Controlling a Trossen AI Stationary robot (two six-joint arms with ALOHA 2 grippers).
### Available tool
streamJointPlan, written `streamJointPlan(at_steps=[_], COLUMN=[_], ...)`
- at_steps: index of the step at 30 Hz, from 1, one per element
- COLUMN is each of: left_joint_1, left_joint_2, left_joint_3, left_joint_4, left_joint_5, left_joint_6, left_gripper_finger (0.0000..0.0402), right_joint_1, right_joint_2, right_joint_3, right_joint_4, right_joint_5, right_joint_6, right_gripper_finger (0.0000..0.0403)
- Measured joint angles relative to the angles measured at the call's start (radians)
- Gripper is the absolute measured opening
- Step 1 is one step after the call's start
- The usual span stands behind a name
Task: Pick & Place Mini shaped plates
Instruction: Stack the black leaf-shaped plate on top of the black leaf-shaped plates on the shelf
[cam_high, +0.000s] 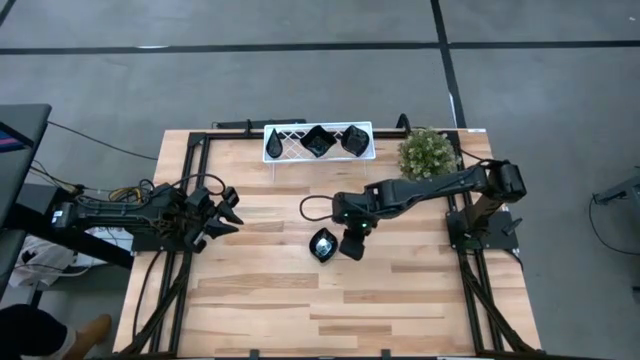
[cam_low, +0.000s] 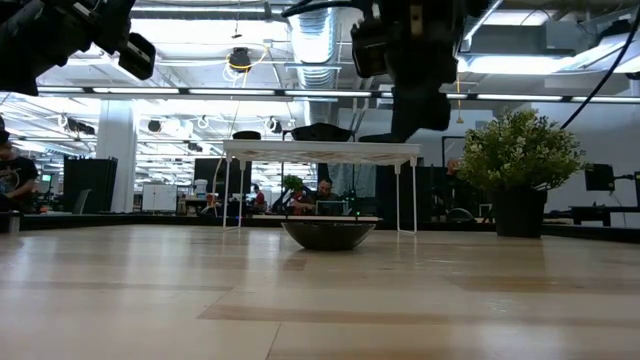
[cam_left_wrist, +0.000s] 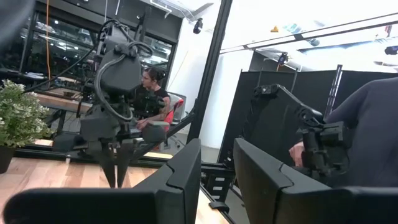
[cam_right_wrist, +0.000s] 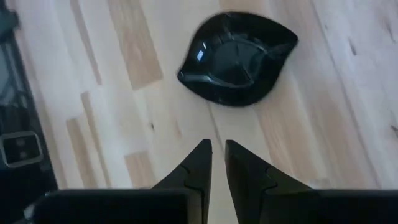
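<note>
My right gripper (cam_right_wrist: 213, 155) hangs above the table (cam_high: 400, 300) with its fingers nearly pinched together and holding nothing, likely because the leaf-shaped plate (cam_right_wrist: 237, 57) lies flat, hollow side up, just ahead of my fingertips, apart from them. Its long axis runs crosswise to the line my fingers point along, tips out to either side. My left gripper (cam_high: 222, 210) waits well off, part open, empty.

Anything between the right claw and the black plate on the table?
Nothing: the right wrist view shows bare wood between the right claw and the black plate.
</note>
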Motion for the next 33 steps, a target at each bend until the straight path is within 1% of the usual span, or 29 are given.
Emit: streamJointPlan(at_steps=[5,9,18,23,28,31,33], left_joint_1=[0.0,0.0,0.0,0.0,0.0,0.0,0.0], left_joint_2=[0.0,0.0,0.0,0.0,-0.001,-0.001,-0.001], left_joint_3=[0.0,0.0,0.0,0.0,0.0,0.0,0.0], left_joint_4=[0.0,0.0,0.0,0.001,0.0,0.0,0.0], left_joint_5=[0.0,0.0,-0.001,-0.002,-0.002,-0.002,-0.002], left_joint_6=[0.0,0.0,0.0,0.0,0.0,0.0,0.0], left_gripper_finger=[0.0097,0.0097,0.0097,0.0097,0.0097,0.0097,0.0097], right_joint_1=[-0.009,-0.018,-0.057,-0.079,-0.082,-0.093,-0.1], right_joint_2=[0.001,0.0,0.039,0.116,0.182,0.193,0.191], right_joint_3=[-0.076,-0.112,-0.123,-0.122,-0.121,-0.122,-0.121], right_joint_4=[0.146,0.257,0.286,0.322,0.339,0.333,0.336], right_joint_5=[0.004,0.004,0.015,-0.039,-0.105,-0.155,-0.162], right_joint_6=[0.065,0.068,0.067,0.066,0.06,0.061,0.062], right_gripper_finger=[0.0042,0.0042,0.0042,0.0044,0.0068,0.0088,0.0102])
